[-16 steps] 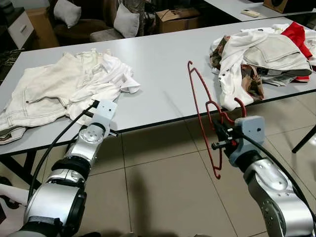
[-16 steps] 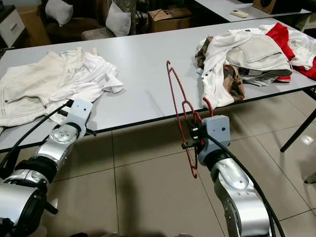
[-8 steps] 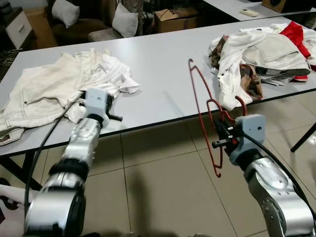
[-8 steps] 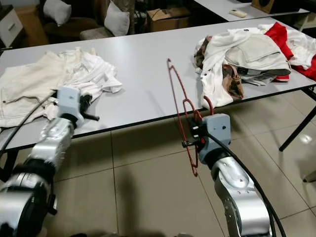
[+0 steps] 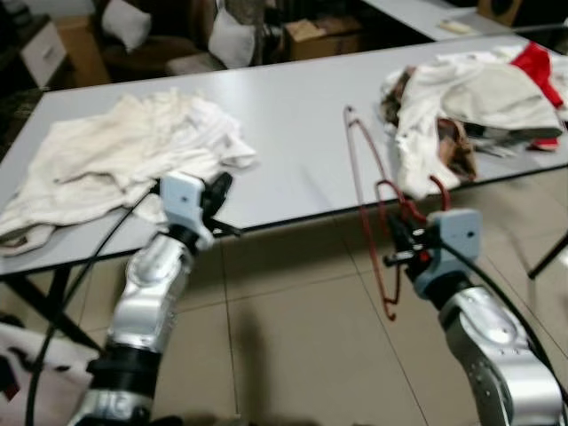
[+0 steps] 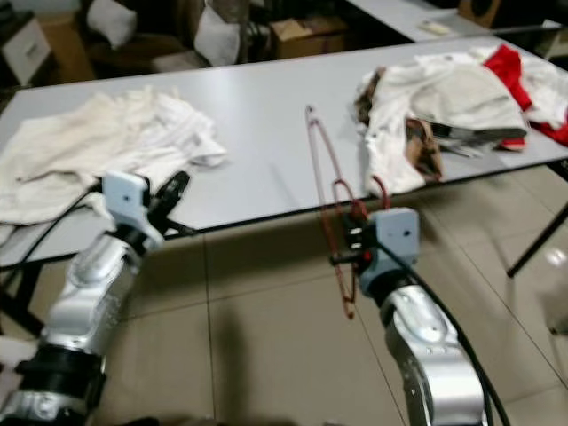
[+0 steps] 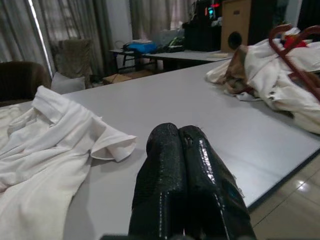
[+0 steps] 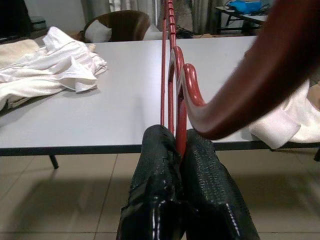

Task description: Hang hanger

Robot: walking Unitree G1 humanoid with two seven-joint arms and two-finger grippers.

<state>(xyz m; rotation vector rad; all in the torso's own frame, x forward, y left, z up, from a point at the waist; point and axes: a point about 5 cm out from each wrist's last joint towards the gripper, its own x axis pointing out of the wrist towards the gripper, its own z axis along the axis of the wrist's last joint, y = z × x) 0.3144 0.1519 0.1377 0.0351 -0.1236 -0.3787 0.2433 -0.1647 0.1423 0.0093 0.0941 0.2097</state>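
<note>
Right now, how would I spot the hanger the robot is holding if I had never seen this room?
Find the long grey table with heaps of clothes at both ends. Just in front of its near edge, over the tiled floor, the right gripper has its black fingers shut on the red hanger. It is the only thin red wire outline here, standing upright rather than lying as soft cloth.

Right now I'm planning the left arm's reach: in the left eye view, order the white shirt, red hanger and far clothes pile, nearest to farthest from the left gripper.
From the left gripper:
1. White shirt, just beyond it on the table.
2. Red hanger, held to its right.
3. Clothes pile, at the table's far right end.
</note>
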